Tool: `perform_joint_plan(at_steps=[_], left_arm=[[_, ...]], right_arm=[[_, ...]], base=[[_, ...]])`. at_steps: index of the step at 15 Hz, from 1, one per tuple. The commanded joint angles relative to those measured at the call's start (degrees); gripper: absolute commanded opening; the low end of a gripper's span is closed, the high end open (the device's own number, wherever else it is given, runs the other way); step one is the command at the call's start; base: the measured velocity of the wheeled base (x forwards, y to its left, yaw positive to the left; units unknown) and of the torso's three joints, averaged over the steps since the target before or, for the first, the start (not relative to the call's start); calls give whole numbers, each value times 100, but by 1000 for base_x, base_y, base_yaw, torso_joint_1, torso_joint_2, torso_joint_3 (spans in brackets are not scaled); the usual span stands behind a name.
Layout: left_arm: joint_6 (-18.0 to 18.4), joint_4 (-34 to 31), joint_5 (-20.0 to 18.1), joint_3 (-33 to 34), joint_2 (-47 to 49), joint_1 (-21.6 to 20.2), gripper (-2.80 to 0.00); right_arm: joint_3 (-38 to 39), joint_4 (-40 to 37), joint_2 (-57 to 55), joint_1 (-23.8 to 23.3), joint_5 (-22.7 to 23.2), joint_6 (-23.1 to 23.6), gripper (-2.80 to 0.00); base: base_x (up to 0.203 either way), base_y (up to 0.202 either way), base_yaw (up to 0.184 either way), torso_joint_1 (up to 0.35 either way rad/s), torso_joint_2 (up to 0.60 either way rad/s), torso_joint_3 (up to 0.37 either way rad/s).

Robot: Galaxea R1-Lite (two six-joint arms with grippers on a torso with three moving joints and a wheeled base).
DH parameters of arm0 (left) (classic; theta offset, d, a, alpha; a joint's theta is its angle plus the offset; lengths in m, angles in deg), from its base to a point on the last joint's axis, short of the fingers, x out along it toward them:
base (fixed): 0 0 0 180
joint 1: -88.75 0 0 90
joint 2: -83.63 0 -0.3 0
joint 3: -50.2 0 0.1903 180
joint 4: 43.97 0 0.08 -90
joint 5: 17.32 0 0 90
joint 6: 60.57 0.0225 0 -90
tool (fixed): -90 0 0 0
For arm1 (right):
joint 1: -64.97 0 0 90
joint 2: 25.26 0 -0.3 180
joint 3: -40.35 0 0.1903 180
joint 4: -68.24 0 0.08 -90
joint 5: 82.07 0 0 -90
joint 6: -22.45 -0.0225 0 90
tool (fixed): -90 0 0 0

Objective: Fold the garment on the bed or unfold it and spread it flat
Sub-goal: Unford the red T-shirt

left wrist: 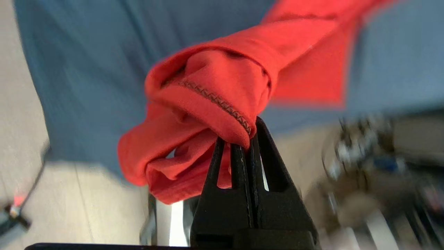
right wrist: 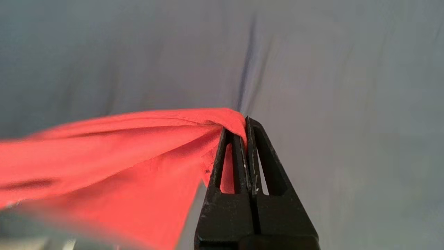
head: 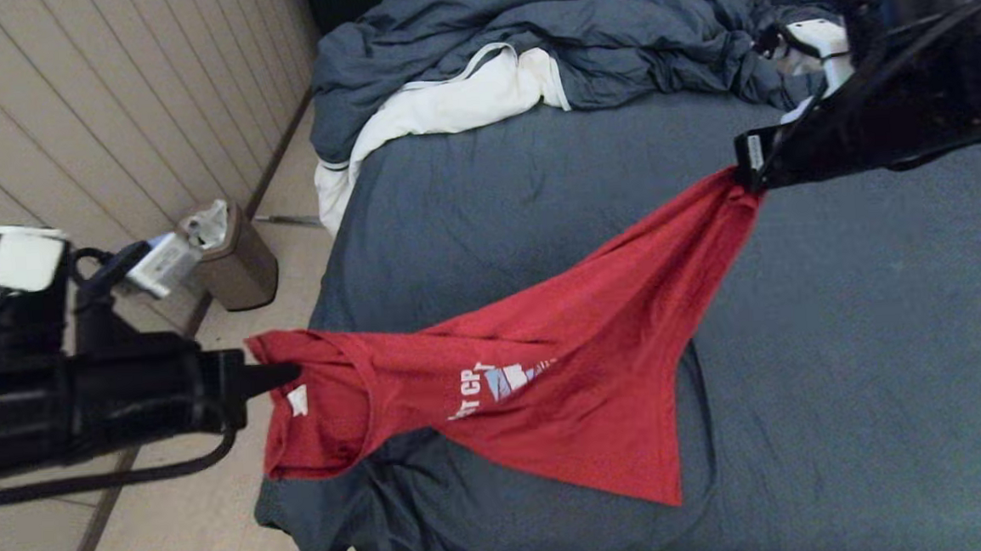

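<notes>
- The red T-shirt (head: 547, 366) hangs stretched between the two arms above the bed (head: 845, 356), sagging in the middle so its lower flap drapes down towards the slate-blue sheet.
- The left end effector (head: 280, 378) is clamped narrow on a bunched hem or sleeve edge near the bed's left side, out over the floor; the left wrist view shows stitched fabric (left wrist: 208, 114) pinched between the black tips.
- The right end effector (head: 748, 173) is closed tight on the opposite corner, held higher and further up the bed; the right wrist view shows cloth (right wrist: 138, 156) gathered into its tips.
- Gripping two far-apart points and pulling them away from each other likely serves to draw the shirt open, so that it can be laid flat.
- Part of the white and light-blue print (head: 497, 384) faces up, half hidden in a fold, and the small white neck tag (head: 297, 401) sits beside the left grip.
- The rumpled blue duvet (head: 569, 32) and a white cloth (head: 463, 98) lie heaped at the far end, well apart from the shirt.
</notes>
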Motion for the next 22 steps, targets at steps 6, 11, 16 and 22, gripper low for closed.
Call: perform_joint_plan(at_steps=[6,11,16,22], left_arm=[[-49,1408,-430,-2366,3412,-1238,-280],[-123,1879,155,-3516,4327,-1038,-280],[-93,1816,474,-3765,4499,-824,0],[-280,1792,489,-3751,3838,-1162,0]], right_arm=[[-580,2434,-2238,-401,-94,-69,-280],[-553,2829,-2451,-624,-328,-225,-280],[-527,2857,-2477,-639,-323,-310,0],[-448,2843,-2210,-667,-306,-429,0]], base=[[0,0,0,0,0,0],[0,0,0,0,0,0],[0,0,0,0,0,0],[0,0,0,0,0,0]])
